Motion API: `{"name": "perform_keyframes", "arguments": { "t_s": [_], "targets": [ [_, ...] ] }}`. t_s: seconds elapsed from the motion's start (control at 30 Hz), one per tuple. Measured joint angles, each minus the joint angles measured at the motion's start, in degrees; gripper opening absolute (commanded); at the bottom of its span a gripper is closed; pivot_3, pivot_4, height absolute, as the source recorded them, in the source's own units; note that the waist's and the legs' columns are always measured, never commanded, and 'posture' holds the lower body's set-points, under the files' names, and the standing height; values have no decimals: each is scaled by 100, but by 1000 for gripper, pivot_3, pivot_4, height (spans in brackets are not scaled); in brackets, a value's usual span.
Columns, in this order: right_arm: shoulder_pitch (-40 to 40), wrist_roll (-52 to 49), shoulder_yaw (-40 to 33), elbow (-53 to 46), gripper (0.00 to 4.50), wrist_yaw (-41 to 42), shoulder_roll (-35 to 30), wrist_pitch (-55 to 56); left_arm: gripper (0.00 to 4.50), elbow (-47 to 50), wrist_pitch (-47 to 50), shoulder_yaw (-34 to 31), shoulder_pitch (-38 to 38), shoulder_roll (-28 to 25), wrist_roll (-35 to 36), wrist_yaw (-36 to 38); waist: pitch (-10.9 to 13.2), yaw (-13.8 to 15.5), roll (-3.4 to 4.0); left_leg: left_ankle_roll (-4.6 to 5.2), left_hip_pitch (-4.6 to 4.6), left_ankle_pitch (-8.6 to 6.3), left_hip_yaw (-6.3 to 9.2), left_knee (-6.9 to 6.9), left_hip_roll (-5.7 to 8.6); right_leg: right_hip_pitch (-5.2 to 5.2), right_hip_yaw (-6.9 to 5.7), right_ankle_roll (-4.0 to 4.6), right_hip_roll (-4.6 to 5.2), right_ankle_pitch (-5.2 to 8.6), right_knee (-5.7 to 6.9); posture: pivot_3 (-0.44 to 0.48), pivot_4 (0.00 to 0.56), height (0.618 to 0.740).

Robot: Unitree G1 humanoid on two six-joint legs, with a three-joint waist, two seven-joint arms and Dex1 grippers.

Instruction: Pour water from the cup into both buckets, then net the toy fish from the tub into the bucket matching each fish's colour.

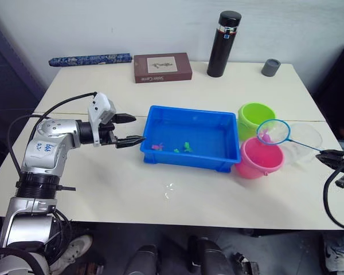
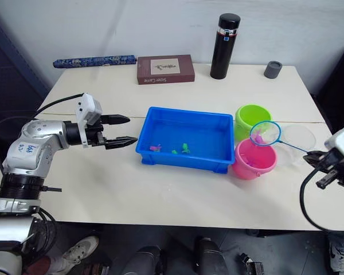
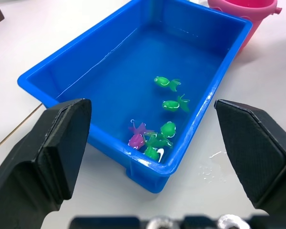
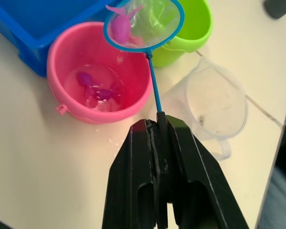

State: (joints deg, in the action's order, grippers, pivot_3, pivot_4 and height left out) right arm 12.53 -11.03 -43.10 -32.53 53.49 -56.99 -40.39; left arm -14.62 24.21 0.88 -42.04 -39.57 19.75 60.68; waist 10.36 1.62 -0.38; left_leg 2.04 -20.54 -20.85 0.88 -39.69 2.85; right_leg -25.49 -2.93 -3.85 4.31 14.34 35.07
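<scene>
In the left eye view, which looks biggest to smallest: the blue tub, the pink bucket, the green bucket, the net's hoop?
1. The blue tub, by far the largest.
2. The pink bucket and the green bucket: they look about alike, so I won't rank them.
3. The net's hoop, smallest.
</scene>
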Motion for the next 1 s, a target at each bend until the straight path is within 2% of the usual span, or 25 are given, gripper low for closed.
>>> {"name": "perform_keyframes", "arguments": {
  "t_s": [0.2, 0.37, 0.67, 1.0],
  "targets": [
    [775, 1217, 295, -84, 0, -631, 369, 1735, 4447, -407, -217, 83, -270, 145, -144, 176, 0, -7, 0, -2, 4, 1, -4, -1, 1, 1, 3, 0, -3, 0, 1, 0, 150, 739],
    [1162, 1984, 463, -114, 0, -1068, 618, 2749, 4447, -528, -318, 127, -293, 239, -216, 298, 0, -10, 0, -2, 9, 2, -8, -2, 1, 2, 8, 0, -5, 0, 2, 0, 150, 739],
    [1298, 3043, 440, -139, 0, -1402, 604, 4139, 4447, -741, -438, 154, -519, 324, -324, 430, 0, -13, 0, -2, 10, 2, -11, -10, 1, 3, 12, 0, -8, 0, 7, 0, 150, 739],
    [1328, 4051, 435, -98, 0, -1816, 644, 5141, 4447, -878, -508, 154, -520, 387, -419, 518, 0, -14, 0, -1, 10, 2, -12, -16, 1, 3, 14, 0, -10, 0, 25, 0, 150, 739]
  ]
}}
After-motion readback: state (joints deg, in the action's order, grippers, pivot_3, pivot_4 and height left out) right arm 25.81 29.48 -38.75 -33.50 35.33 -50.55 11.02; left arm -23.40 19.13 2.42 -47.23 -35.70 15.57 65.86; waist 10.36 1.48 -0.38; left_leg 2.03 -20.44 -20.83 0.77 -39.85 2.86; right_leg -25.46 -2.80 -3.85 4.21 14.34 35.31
